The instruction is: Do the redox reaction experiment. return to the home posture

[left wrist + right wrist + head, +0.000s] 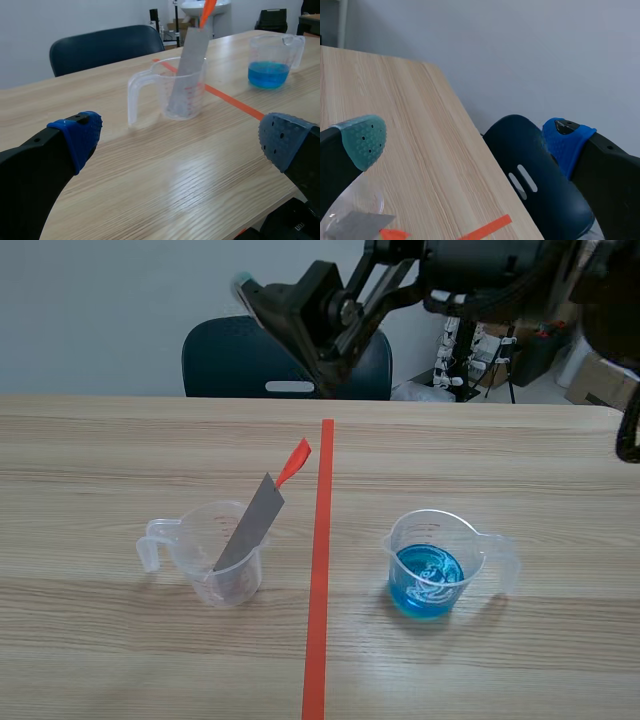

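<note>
A clear measuring cup (215, 560) stands left of the tape line with a grey metal strip (250, 525) leaning in it, its orange-red tip (295, 462) pointing up. Right of the line a second clear cup (432, 562) holds blue liquid (428, 578). My right arm is raised across the top, and its gripper (255, 295) hangs high over the table's far edge. The right gripper (465, 140) is open and holds nothing; the strip (360, 225) shows below it. My left gripper (180, 137) is open low over the table, short of the cup with the strip (180, 92). The blue cup (272, 55) stands farther off.
A dark blue chair (288, 360) stands behind the table's far edge. An orange-red tape line (320, 570) runs down the middle of the wooden table (100, 460). Boxes and stands (480, 350) clutter the back right of the room.
</note>
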